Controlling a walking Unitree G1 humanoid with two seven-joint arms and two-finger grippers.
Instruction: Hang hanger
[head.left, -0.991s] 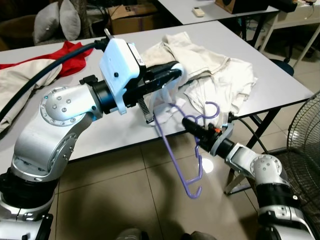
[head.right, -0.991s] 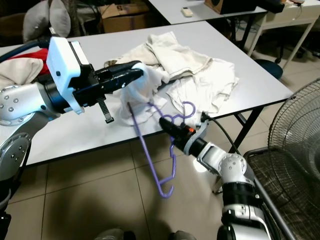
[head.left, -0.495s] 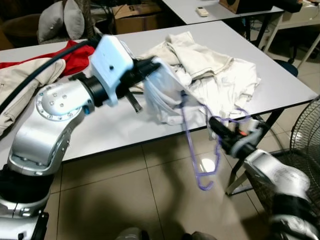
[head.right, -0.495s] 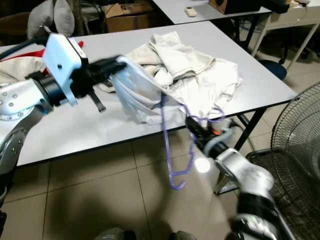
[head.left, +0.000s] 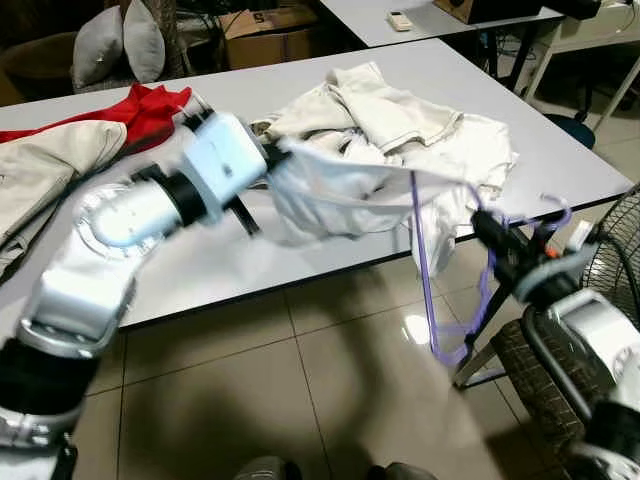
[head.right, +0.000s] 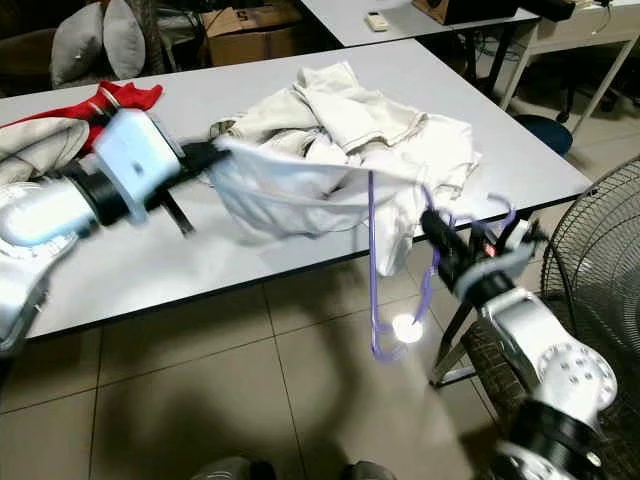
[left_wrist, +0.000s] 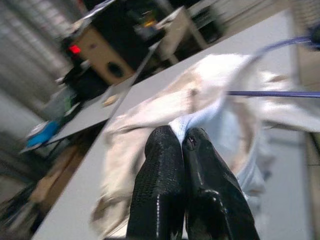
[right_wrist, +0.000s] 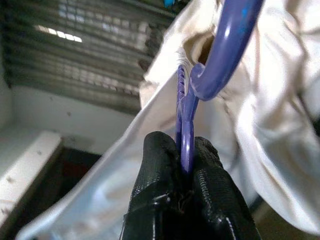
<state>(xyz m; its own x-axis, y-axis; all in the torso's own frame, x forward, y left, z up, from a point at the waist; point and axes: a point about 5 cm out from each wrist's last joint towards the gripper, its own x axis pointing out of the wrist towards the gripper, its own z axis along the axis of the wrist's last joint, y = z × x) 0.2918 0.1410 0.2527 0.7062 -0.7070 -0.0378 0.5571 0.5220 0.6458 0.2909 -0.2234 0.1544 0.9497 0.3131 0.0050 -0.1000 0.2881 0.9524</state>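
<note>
Both arms are showing rounded silver-grey shells with black bands at the joints. The left arm (head.left: 100, 260) is carrying a white box-shaped wrist housing (head.left: 222, 160), blurred here, ahead of a black collar. The right arm (head.right: 545, 350) is displaying small dark screws ringed on its round joint cap, with an orange-red marking near its black wrist. Each gripper's two fingers (left_wrist: 162, 195) are appearing matte black and finely textured.

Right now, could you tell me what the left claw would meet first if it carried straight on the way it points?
The left claw already pinches the white garment; beyond that fabric lies the purple hanger, though depth is unclear.
</note>
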